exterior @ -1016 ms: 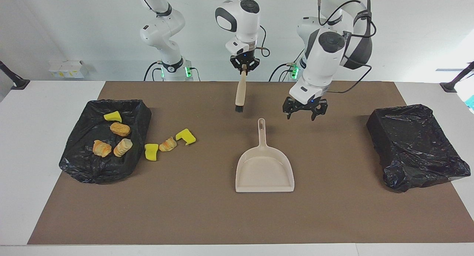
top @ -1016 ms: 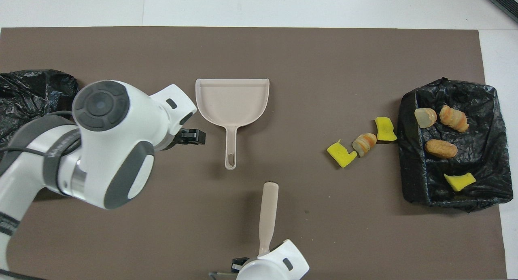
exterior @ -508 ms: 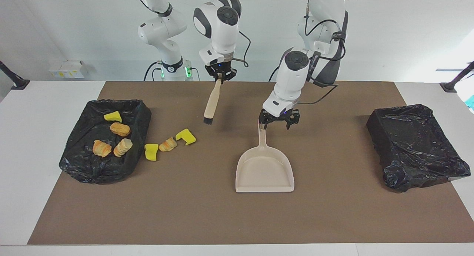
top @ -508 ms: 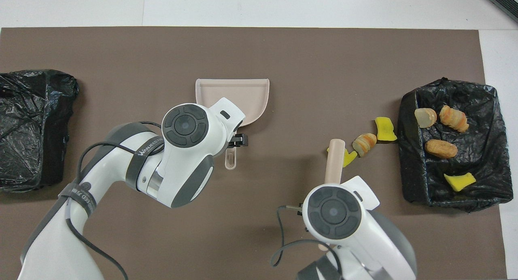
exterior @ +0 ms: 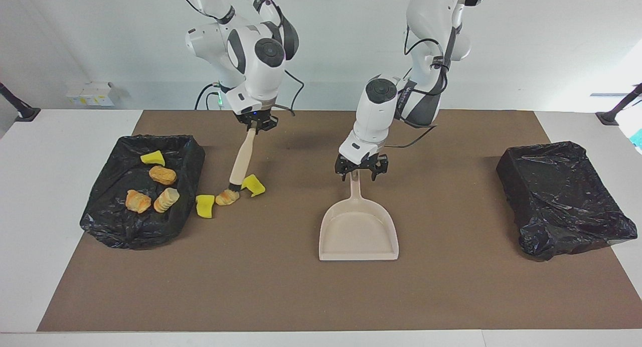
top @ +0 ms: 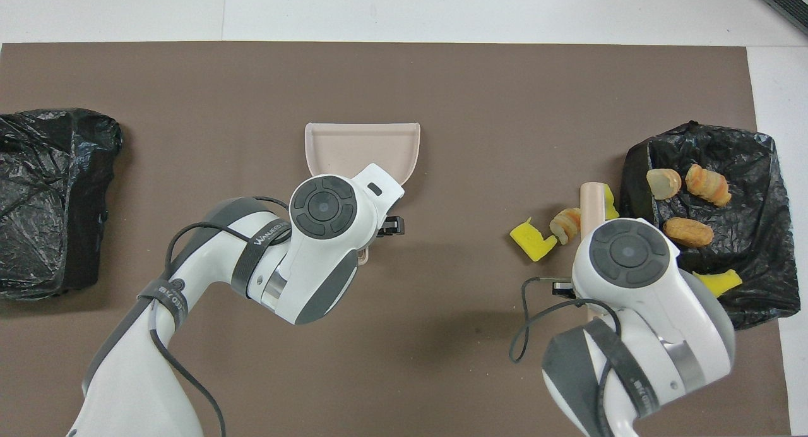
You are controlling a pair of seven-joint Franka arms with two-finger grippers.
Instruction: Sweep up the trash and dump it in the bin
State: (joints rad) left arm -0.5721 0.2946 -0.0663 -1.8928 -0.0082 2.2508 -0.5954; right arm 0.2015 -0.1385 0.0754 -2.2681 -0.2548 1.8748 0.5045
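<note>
Now, facing view: black-lined bin (exterior: 130, 226) at middle left of frame holds four trash pieces (exterior: 150, 184); three more pieces (exterior: 228, 194) lie on brown mat (exterior: 281, 297) just beside its rim; second black-lined bin (exterior: 562, 196) at middle right, contents not visible; right gripper (exterior: 256, 124) pinches brush (exterior: 242, 159), bristles at loose pieces; left gripper (exterior: 361, 169) spread over handle of dustpan (exterior: 358, 231) at centre, pan bare.

wall (exterior: 100, 36): plain white | table (exterior: 50, 186): white; brown mat (exterior: 301, 297) on top
</note>
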